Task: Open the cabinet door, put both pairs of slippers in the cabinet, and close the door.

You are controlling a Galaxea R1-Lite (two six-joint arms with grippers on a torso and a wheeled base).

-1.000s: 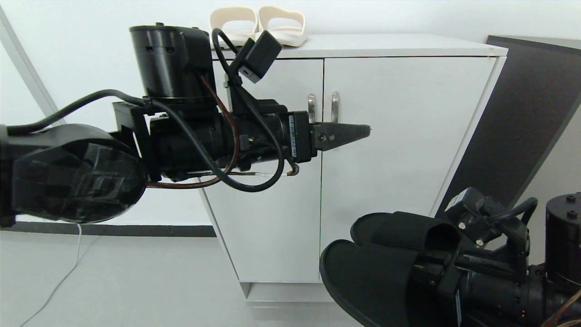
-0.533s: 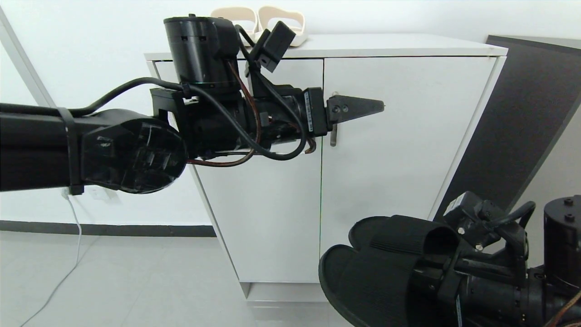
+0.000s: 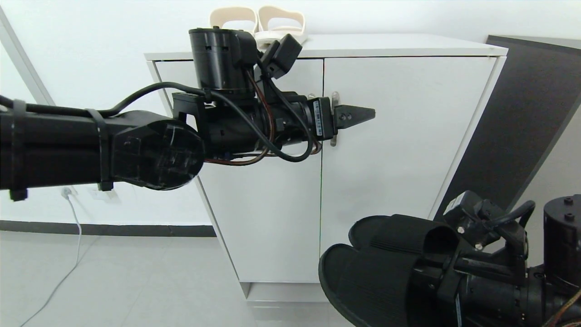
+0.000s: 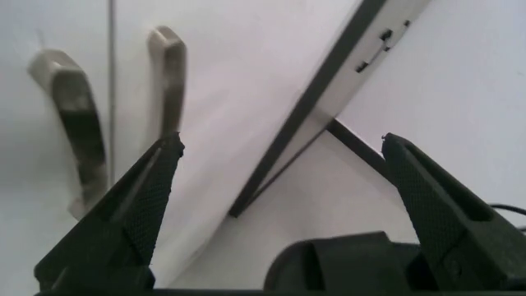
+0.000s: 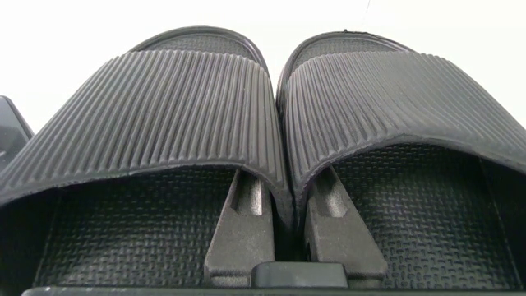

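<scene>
Movement: reaches forward with left hand (image 3: 363,114), spread open, now level with door handles (image 4: 167,82); clamps black slippers (image 3: 386,263) in right hand (image 5: 289,238); cabinet door (image 3: 399,136) unopened, handle grab probably next.

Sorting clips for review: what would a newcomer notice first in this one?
The left pincer stands open close by the handles of the shut white cabinet, at mid-height. Low on the right, the right pincer clamps the black slippers by their inner walls, one finger in each. A cream pair sits on the cabinet's top.
</scene>
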